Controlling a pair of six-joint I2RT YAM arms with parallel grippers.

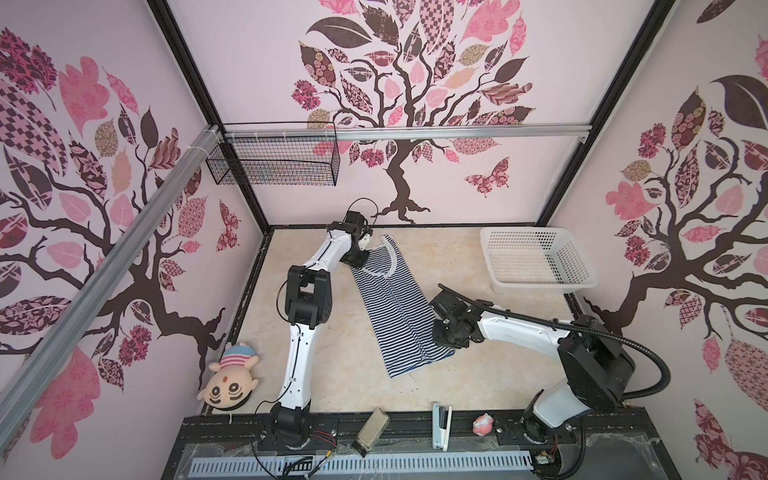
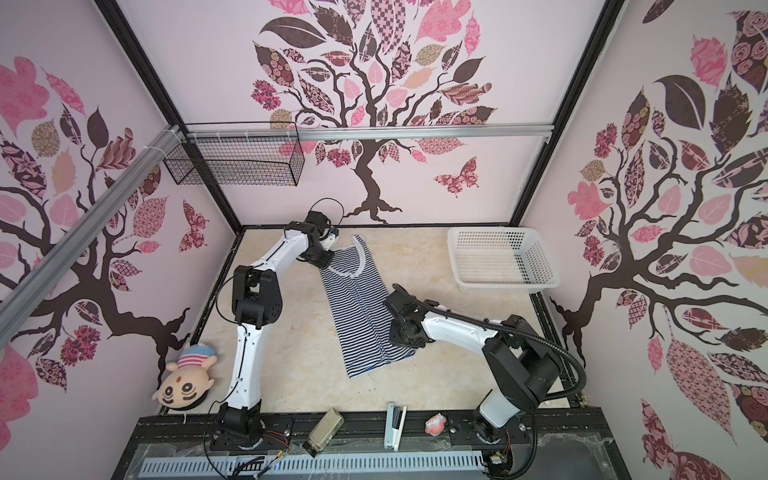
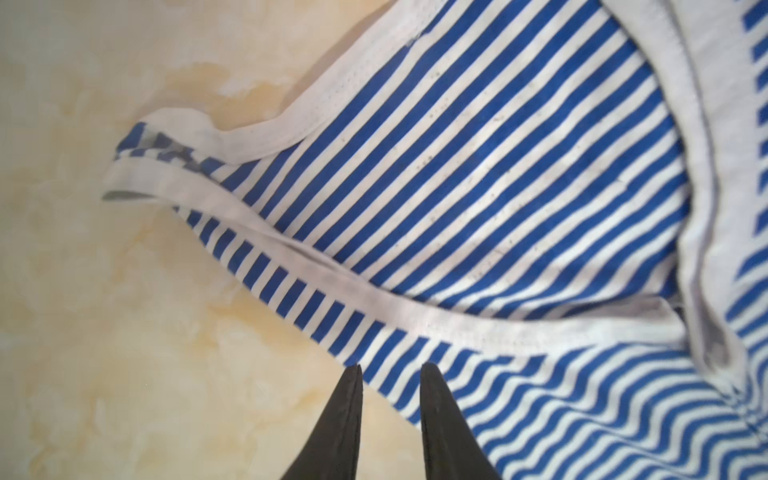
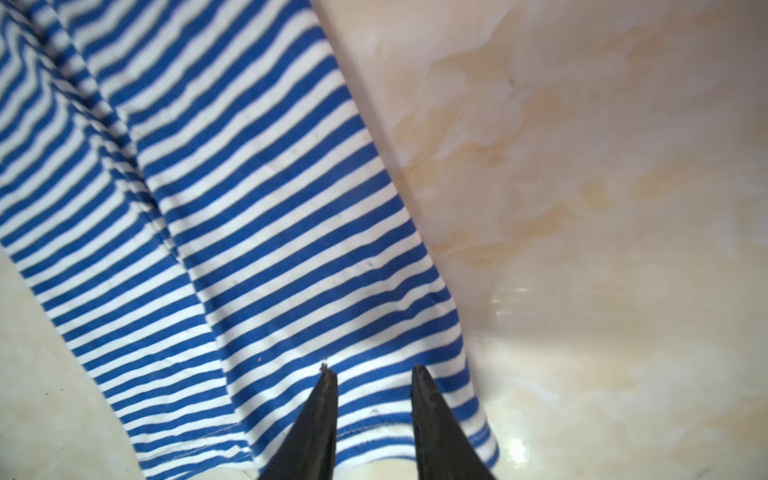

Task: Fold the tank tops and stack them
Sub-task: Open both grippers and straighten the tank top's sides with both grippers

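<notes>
The left gripper holds its two dark fingers slightly parted at the edge of the tank top, by its neck end. The right gripper stands parted the same way over the hem, though I can't tell whether either tip touches cloth. The striped top lies as a long narrow strip mid-table, with a white basket in the far right corner.

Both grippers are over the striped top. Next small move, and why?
Probably shut the right gripper on the hem of the tank top: its jaws stand apart over that edge, gripping nothing, and the top lies long and narrow, not yet folded crosswise. The left gripper is open at the armhole end.
</notes>
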